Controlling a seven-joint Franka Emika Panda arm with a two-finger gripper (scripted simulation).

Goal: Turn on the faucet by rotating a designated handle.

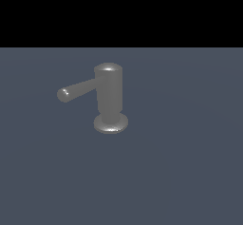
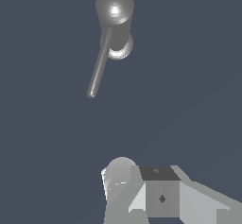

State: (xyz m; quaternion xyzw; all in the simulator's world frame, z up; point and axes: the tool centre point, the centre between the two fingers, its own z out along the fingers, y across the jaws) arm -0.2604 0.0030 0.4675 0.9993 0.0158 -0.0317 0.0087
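Observation:
The faucet [image 1: 110, 96] is a dull grey upright cylinder with a domed top and a round flared base, standing on the blue-grey floor. The handle [image 1: 78, 90] is a slim, round-tipped rod that sticks out from near the cylinder's top toward the exterior view's left. The wrist view looks down on the faucet [image 2: 115, 5] from above and some distance away, with the handle [image 2: 99, 69] slanting away from it. Parts of the gripper show at the bottom edge of the wrist view, and nothing touches the faucet or the handle.
The flat blue-grey floor [image 1: 190, 172] surrounds the faucet, with black background beyond it. Grey and white blocky parts of the gripper [image 2: 160, 192] show at one edge of the wrist view, apart from the faucet.

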